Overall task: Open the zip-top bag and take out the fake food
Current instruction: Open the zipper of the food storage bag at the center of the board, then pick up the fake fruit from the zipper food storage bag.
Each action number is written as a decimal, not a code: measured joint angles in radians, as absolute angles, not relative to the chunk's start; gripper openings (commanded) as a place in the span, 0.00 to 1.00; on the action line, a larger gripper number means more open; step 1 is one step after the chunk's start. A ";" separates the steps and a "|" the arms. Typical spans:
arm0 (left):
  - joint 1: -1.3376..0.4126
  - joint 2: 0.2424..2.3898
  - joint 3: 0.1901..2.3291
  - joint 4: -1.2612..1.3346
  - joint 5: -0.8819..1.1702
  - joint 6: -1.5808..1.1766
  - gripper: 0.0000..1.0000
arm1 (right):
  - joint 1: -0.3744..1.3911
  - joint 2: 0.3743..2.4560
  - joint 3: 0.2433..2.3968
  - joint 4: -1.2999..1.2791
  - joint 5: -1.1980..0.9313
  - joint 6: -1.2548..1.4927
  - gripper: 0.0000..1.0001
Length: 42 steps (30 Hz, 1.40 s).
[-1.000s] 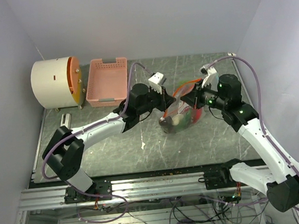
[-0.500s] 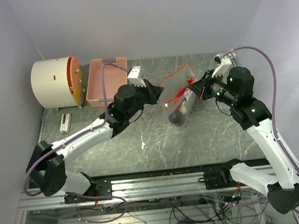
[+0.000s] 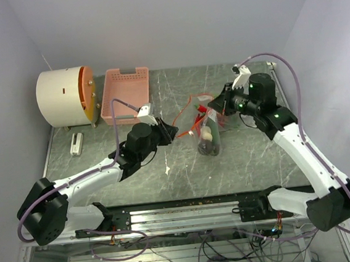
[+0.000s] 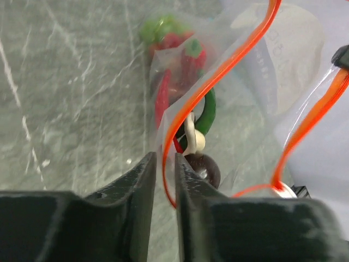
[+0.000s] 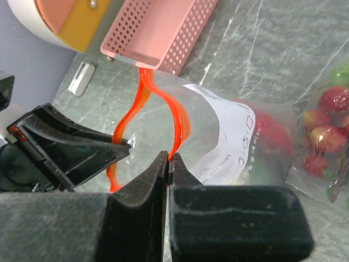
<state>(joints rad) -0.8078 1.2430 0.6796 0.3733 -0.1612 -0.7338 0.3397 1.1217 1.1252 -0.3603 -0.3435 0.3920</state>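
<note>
Top: bag mid-desk, mouth up, food sunk at bottom. Right pincer at mouth; left pincer just beside it.
Left wrist: left pincer slightly parted, orange rim loose in gap; food inside bag.
Right wrist: right pincer clenched on rim; food inside bag.

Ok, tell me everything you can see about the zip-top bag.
The zip-top bag is clear soft plastic with an orange zip strip and a white printed label. Its mouth gapes open. The right gripper pinches one side of the rim; the left gripper straddles the other side, jaws slightly apart. Red, green and dark fake food bunches at its lower end, over the table.
</note>
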 measured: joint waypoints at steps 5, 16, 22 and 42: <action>-0.807 1.230 0.676 0.259 -0.182 -0.698 0.57 | 0.356 1.189 1.069 -0.300 -0.367 0.390 0.00; -0.807 1.145 0.795 0.012 -0.244 -0.579 0.63 | 0.493 1.217 1.007 -0.232 -0.348 0.373 0.00; -0.807 1.101 0.800 0.041 -0.204 -0.599 0.30 | 0.523 1.196 0.983 -0.229 -0.332 0.374 0.00; -0.815 1.400 0.822 0.280 0.025 -0.719 0.14 | 0.559 1.196 0.925 -0.158 -0.322 0.405 0.00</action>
